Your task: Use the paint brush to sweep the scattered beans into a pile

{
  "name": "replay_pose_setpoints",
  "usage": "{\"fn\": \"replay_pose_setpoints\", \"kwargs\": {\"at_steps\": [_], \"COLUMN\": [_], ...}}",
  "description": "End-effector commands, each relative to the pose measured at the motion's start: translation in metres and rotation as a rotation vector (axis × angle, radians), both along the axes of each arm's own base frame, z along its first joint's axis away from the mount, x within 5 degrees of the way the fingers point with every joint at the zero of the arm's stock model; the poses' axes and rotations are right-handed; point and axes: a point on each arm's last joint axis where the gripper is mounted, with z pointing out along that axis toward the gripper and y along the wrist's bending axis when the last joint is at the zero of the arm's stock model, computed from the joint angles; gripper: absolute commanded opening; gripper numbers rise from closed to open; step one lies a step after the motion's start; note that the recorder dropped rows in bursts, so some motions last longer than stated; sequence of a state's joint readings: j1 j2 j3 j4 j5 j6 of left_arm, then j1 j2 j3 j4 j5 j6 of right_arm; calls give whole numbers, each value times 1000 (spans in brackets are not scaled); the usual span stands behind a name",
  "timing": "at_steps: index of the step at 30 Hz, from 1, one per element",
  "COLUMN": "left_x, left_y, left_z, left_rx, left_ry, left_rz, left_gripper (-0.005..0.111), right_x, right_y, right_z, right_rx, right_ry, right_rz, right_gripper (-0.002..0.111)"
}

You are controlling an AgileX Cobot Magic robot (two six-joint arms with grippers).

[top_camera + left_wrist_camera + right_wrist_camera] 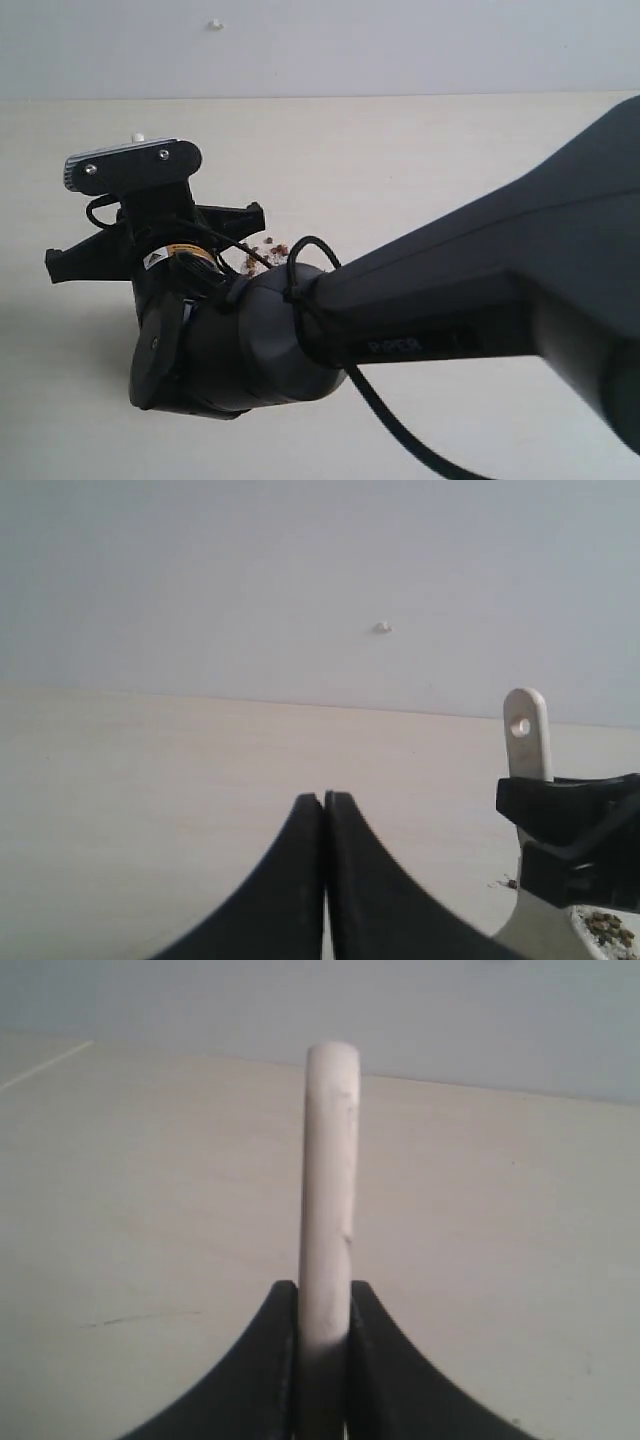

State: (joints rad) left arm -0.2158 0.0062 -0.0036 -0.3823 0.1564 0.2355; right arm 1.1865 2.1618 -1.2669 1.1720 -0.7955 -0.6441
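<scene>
My black right arm (480,290) blocks the view; the right gripper (324,1295) clamps the flat wooden-handled paint brush (330,1160). Tiny reddish-brown beans (268,247) peek beside that gripper; the left gripper (323,802) sits closed, empty. Sweeping blind, I could scatter them.

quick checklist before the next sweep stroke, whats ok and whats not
1. Grip on the brush: right gripper is shut on the paint brush handle. Ok.
2. Other arm out of the way: left gripper is shut, holds nothing and sits to the side of the handle. Ok.
3. Beans located: a few beans show on the table beside the right arm. Ok.
4. Bristles touching the table: hidden in every view. Cannot tell.
5. Beans gathered in one pile: the arm covers most of that area. Cannot tell.
</scene>
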Motion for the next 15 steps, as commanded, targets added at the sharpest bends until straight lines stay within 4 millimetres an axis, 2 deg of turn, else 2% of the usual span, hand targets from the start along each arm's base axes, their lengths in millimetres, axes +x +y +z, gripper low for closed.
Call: {"fn": "replay_pose_setpoints", "kwargs": {"at_steps": [1,6,11,15], "left_x": [0,0,0,0], "left_y": [0,0,0,0], "left_z": [-1,-1,-1,-1], "left_rx": [0,0,0,0], "left_ry": [-4,-4,-4,-4], "left_rz": [-6,-6,-6,-6], "left_gripper": [0,0,0,0], "right_x": [4,11,19,11], "right_y": [-7,-17,-23,-15], "right_z": [-8,-2,0,20], "right_rx": [-123,-196,-230,-186], "right_ry": [-69,-159,-174,-175], "right_rz": [-50,-129,-157,-81], "right_gripper": [0,0,0,0]}}
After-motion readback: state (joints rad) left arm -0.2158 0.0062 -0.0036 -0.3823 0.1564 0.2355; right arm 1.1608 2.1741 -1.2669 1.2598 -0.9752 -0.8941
